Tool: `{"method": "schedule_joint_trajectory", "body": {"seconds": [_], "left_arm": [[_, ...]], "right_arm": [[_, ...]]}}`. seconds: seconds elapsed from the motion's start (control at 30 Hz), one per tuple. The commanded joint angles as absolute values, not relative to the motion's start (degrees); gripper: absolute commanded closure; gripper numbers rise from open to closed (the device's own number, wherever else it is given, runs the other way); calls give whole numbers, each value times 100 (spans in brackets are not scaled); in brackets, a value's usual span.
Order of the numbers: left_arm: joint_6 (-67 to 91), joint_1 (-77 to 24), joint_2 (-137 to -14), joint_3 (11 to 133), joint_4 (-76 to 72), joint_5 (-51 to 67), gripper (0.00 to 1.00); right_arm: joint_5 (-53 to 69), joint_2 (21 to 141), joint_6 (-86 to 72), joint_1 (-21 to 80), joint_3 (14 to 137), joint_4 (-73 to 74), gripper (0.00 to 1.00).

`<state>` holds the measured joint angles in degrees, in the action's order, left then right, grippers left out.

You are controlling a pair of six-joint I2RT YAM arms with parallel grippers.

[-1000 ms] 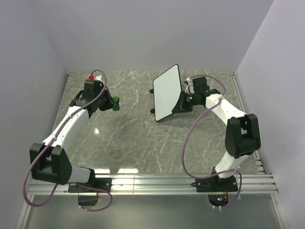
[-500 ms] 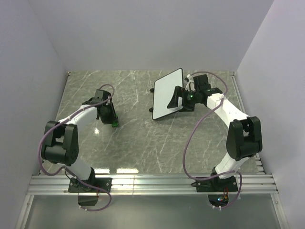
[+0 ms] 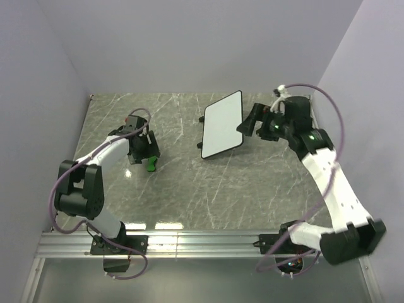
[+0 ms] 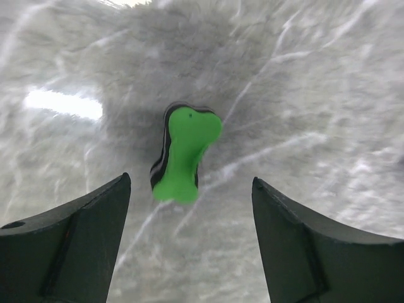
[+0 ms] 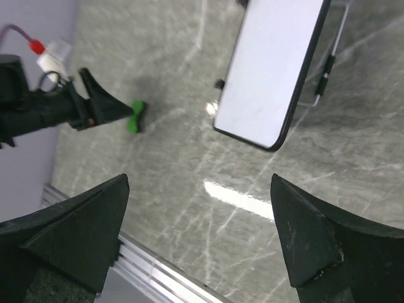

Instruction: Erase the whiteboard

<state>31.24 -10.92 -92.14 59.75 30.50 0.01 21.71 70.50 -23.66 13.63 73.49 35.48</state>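
At the back centre of the surface (image 3: 189, 183), the whiteboard (image 3: 222, 125) rests with its face blank white. The right gripper (image 5: 199, 180) stands wide and empty beside it. The left gripper (image 4: 189, 182) stands wide over the green block (image 4: 186, 151), clear of it. Judged: erasing complete. The next move is lifting both arms away without nudging either item.

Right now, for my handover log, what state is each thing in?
Whiteboard: blank, resting on the table, not gripped.
Green eraser block: lying loose on the table.
Left gripper: open, empty.
Right gripper: open, empty.
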Motion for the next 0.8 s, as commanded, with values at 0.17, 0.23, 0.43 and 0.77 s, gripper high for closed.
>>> {"method": "schedule_joint_trajectory", "body": {"seconds": [0.17, 0.23, 0.43, 0.77], "left_arm": [[3709, -1186, -7657, 6530, 3752, -703, 21], [3832, -1282, -7445, 6530, 3788, -834, 22], [4245, -1590, -6707, 6460, 4095, -1414, 25], [4517, -2241, -6161, 6732, 4754, -2082, 13]], "right_arm": [[1828, 5443, -3127, 1380, 6918, 3876, 0], [1548, 5196, -3391, 1380, 6611, 3683, 0], [1283, 3939, -3455, 1503, 5933, 3313, 0], [1571, 3156, -3384, 1758, 5687, 3674, 2]]}}
